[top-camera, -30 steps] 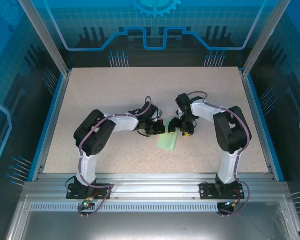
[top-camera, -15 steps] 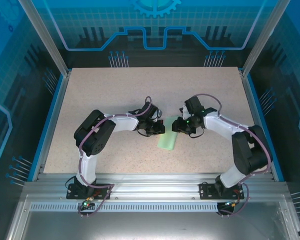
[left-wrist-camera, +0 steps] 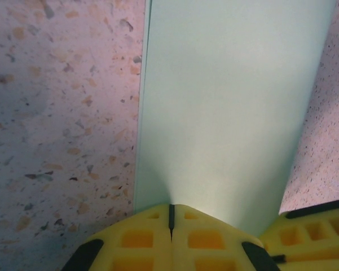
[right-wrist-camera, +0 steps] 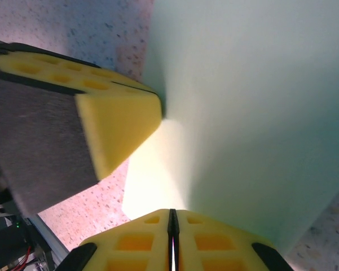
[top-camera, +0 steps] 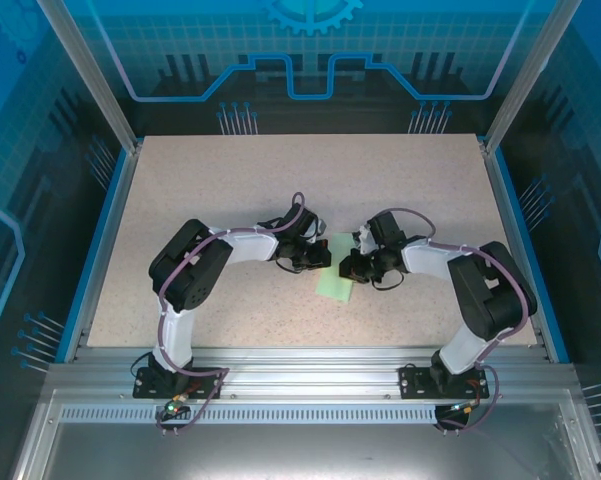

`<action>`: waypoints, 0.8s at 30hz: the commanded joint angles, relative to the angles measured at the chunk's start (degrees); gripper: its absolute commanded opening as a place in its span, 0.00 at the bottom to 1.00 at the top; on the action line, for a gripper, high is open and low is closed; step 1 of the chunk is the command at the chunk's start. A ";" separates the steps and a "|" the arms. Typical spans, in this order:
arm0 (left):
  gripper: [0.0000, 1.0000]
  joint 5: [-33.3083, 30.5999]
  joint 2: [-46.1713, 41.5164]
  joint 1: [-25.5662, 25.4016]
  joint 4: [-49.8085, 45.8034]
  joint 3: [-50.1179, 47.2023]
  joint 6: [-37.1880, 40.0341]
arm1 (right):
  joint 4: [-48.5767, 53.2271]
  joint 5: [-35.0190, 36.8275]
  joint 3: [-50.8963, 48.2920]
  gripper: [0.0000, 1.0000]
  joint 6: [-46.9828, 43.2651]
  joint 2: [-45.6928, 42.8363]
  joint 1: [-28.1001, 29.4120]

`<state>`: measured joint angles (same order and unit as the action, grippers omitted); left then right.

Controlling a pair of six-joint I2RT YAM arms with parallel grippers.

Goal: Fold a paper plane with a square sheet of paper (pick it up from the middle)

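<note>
Left hand [left-wrist-camera: 171, 206] clamped on the folded paper [top-camera: 335, 286], right hand shut over it, open tabletop [top-camera: 230, 180] around its edges.

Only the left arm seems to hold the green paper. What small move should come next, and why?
Probably open the right gripper and keep the left one still on the paper. The left gripper has its jaws shut on one long side of the paper, and the right gripper faces it from the other without gripping, while the rest seems to lie on the table. Keeping the left one still should hold the paper in place.
</note>
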<state>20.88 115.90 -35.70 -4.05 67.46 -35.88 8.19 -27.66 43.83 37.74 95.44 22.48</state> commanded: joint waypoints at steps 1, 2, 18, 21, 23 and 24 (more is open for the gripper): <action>0.00 -1.90 3.45 -0.64 -4.53 -0.14 1.25 | -3.19 -1.74 -1.56 0.11 0.68 1.44 -0.15; 0.00 -1.88 3.38 -0.66 -4.56 -0.16 1.20 | -3.62 -1.93 -1.93 0.11 0.60 1.73 -0.45; 0.00 -1.96 3.83 -0.68 -4.74 -0.28 1.51 | -7.02 -6.32 -6.66 0.16 -1.69 -0.69 -3.93; 0.00 -1.90 3.86 -0.67 -4.65 -0.27 1.43 | -6.39 -7.76 -6.37 0.16 -2.04 -3.51 -3.76; 0.00 -1.97 3.80 -0.66 -4.87 -0.27 1.51 | -5.53 -7.22 -6.79 0.16 -2.39 -5.40 -3.76; 0.00 -1.99 3.75 -0.65 -4.83 -0.23 1.51 | -5.03 -6.82 -7.15 0.16 -2.50 -6.14 -3.76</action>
<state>21.10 116.22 -35.75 -4.01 67.81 -35.83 0.93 -33.52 37.78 36.62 92.05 19.44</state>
